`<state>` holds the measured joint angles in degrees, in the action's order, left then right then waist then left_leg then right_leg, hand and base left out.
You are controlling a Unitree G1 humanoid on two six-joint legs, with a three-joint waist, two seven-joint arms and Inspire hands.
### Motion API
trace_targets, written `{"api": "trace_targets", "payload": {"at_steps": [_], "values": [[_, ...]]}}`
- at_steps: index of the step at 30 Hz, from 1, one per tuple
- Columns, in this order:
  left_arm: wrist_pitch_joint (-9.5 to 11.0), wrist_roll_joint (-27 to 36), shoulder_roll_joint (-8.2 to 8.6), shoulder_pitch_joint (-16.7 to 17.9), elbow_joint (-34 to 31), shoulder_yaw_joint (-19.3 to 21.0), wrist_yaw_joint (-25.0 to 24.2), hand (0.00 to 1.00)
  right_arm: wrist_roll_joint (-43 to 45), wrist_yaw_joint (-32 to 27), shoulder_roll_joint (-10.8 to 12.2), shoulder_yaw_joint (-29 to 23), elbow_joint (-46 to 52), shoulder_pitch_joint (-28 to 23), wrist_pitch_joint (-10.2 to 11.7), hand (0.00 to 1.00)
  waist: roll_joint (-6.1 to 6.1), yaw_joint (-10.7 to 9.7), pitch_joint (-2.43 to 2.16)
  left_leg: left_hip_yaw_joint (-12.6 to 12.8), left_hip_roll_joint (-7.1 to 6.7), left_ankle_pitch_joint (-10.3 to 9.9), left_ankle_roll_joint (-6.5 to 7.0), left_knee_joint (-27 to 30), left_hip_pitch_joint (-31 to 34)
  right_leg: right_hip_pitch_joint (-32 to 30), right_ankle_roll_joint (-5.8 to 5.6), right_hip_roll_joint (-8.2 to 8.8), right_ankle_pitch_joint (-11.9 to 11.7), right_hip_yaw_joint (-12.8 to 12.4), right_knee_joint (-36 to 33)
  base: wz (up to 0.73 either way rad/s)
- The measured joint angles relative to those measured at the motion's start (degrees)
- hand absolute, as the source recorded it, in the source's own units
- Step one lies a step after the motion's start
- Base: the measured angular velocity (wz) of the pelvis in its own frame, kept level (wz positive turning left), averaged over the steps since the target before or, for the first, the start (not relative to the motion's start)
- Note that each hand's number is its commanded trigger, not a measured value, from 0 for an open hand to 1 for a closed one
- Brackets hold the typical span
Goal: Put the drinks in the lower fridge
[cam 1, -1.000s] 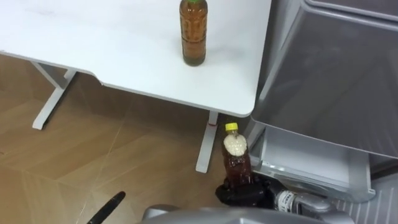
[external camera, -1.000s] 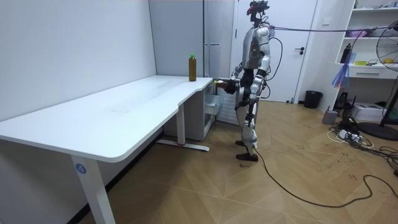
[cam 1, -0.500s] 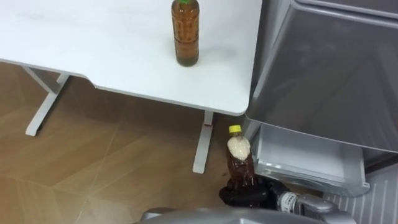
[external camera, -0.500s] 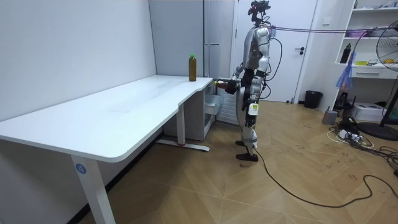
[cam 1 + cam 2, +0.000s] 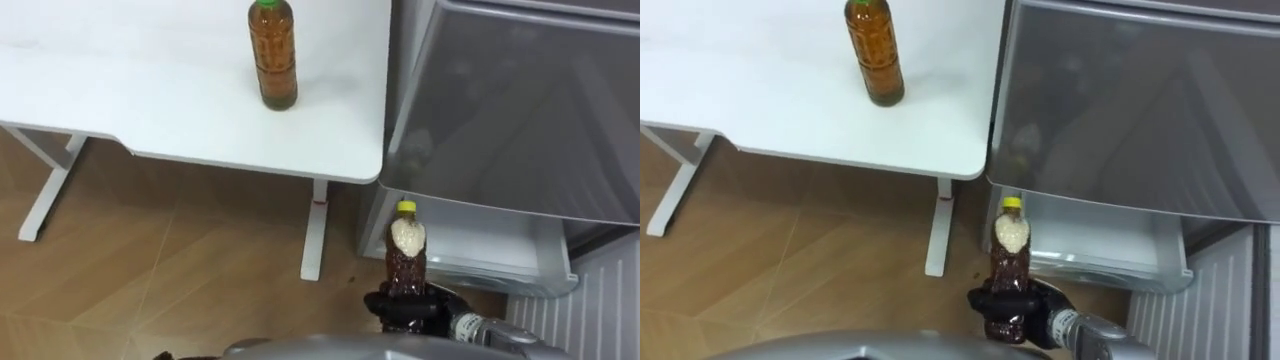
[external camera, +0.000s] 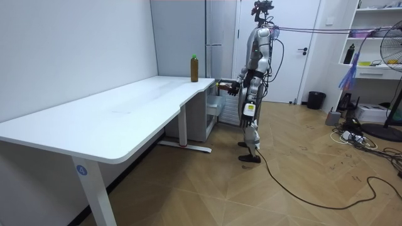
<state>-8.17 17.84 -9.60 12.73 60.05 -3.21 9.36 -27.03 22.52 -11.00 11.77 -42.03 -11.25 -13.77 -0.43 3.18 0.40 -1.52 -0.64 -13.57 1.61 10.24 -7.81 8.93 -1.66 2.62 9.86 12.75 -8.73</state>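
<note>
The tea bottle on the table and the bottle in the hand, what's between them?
Left eye view: bare tabletop up to its corner, then the open fridge drawer's left end.

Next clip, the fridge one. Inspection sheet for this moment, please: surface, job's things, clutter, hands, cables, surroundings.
Surface: white table, carrying one bottle.
Job's things: tea bottle with green cap stands upright near the table's fridge end; dark drink bottle with yellow cap is held nearly level in front of the open lower fridge compartment.
Clutter: nothing seen.
Hands: right hand is curled round the dark bottle's lower part; left hand hangs at the robot's side.
Cables: loose leads on the floor at the room view's right.
Surroundings: grey fridge, wood floor, door, shelves, bin.
</note>
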Motion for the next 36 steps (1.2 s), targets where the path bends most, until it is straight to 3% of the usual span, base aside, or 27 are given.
{"api": "trace_targets", "payload": {"at_steps": [3, 5, 14, 28, 32, 36], "values": [[-0.01, -3.44, 0.06, 0.05, -0.77, 0.0, 0.01, 0.0, -2.09, -2.59, -0.16, -0.26, -0.24, -0.01, 0.0, 1.0, 0.23, -0.01, 0.04, 0.14, 0.1, -0.01, -0.01, -0.12, 0.15, -0.33, 0.09, -0.1, -0.06, -0.08, -0.02, -0.03], [0.02, -5.75, 0.29, 0.18, -1.61, -0.12, 0.02, 0.0, -7.35, -4.2, -0.23, -0.8, -0.23, 0.04, 0.03, 1.0, 0.63, 0.24, 0.11, 1.06, 0.3, -0.01, -0.02, -0.27, 0.17, -0.92, 0.24, -0.39, -0.16, -1.41, -0.18, -0.21], [0.1, -7.42, 0.69, 0.23, -1.73, -0.26, 0.06, 0.0, -27.81, -12.07, -0.13, -1.89, -0.93, 0.03, 2.28, 1.0, 1.25, -1.34, 0.23, 1.4, 0.38, -0.01, -0.01, -0.62, 0.0, -1.12, 0.24, -0.49, -0.16, -1.77, -0.1, -0.03], [0.72, -10.9, 0.93, 2.23, -2.2, -0.19, 0.04, 0.0, -40.09, -20.23, 1.21, -6.87, -2.41, -0.01, 5.68, 1.0, 1.26, -2.92, 0.23, 1.7, 0.72, -0.07, -0.13, -0.63, 0.06, -1.2, 0.26, -0.76, -0.17, -1.75, -0.12, 0.0], [0.68, -12.19, 1.33, 2.67, -2.17, -0.2, 0.01, 0.0, -47.83, -22.95, 2.07, -6.85, -2.4, -0.01, 6.36, 1.0, 1.38, -2.75, -0.1, 1.91, 0.76, -0.07, -0.16, -0.45, 0.11, -1.48, 0.36, -0.81, -0.23, -1.89, -0.15, -0.04], [0.6, -13.57, 1.38, 2.83, -1.95, -0.19, -0.03, 0.0, -53.02, -24.52, 2.27, -6.87, -2.43, 0.02, 7.04, 1.0, 1.39, -2.43, -0.15, 2.36, 0.76, -0.06, -0.15, -0.39, -0.33, -1.26, 0.36, -0.81, -0.23, -2.32, -0.15, -0.06]]}}
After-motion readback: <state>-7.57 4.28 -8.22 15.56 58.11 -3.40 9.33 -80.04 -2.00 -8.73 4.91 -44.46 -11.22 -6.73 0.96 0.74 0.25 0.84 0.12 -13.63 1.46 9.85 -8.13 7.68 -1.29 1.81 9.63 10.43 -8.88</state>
